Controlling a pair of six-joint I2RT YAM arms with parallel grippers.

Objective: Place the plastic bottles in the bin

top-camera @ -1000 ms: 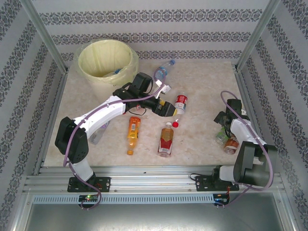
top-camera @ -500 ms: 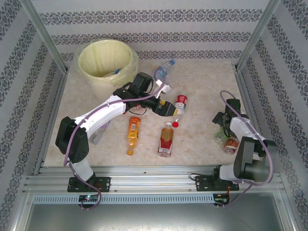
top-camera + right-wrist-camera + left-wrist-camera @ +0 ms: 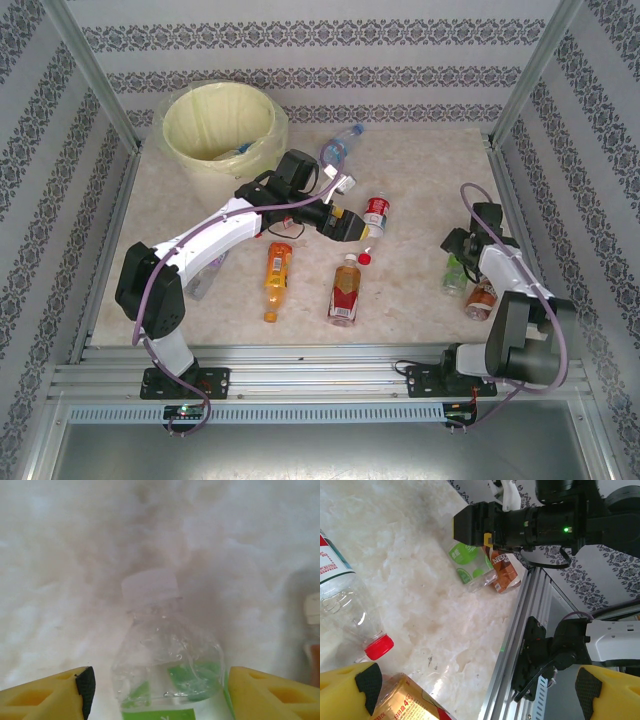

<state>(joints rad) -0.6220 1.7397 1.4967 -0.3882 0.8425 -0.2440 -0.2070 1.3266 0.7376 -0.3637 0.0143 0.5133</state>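
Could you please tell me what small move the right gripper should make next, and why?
Probably close the right gripper fully on the green-labelled bottle. The bottle lies between its fingers, cap pointing away, but in the wrist view a gap shows between the bottle and the finger on the picture's left, so it does not look gripped yet. Lifting should wait for that.

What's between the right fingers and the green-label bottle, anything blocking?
Nothing visible. In the right wrist view the green-label bottle lies between the yellow fingers, with a small gap showing on one side. A brown-label bottle lies beside it, outside the fingers.
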